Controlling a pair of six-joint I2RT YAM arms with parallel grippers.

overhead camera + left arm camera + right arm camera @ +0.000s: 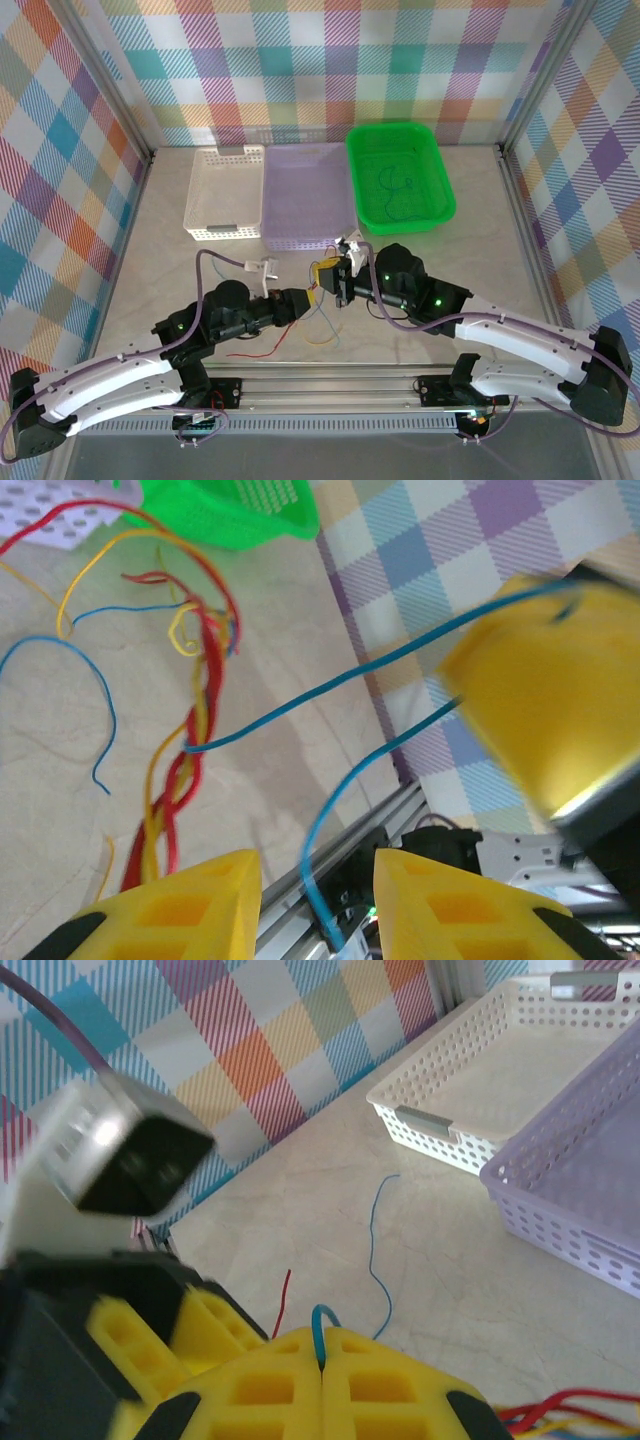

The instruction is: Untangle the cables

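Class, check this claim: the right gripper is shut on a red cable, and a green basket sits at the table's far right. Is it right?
One detail is wrong: the right gripper is shut on a blue cable, not a red one. The right wrist view shows it pinched between the closed fingers. The green basket does sit at the table's far right.

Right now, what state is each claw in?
Left claw: open; blue cable passes through the gap.
Right claw: closed on the blue cable.
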